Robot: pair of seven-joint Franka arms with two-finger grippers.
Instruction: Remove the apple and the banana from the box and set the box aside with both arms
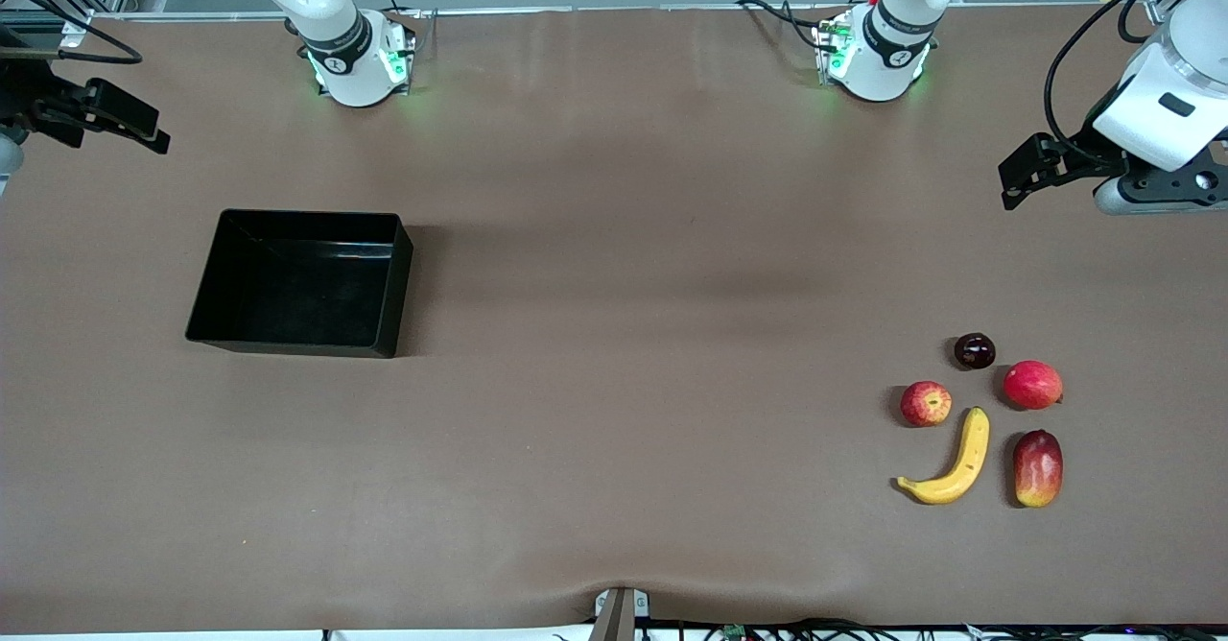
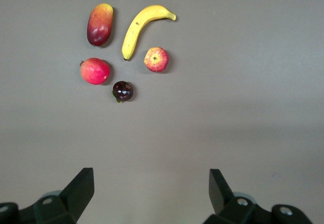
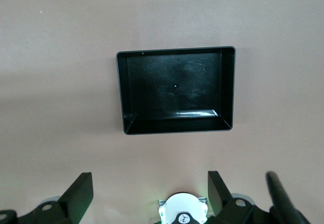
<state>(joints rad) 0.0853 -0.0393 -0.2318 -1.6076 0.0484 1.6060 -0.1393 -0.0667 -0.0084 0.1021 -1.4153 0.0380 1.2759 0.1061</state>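
Fingers spread on both grippers, left [image 1: 1019,183] & right [image 1: 144,132], both parked up, holding nothing. Box [image 1: 299,281] sits empty toward right arm's end; apple [image 1: 926,403] & banana [image 1: 950,463] lie on table [image 1: 614,382] toward left arm's end. Looks done.

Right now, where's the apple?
On the table near the left arm's end, not in the box: the apple lies beside the banana's upper tip.

no readable text in any view

small markings sit on the dark bands of the two arm bases [image 1: 338,56] and [image 1: 897,46], but they are too small to make out as letters or numbers.
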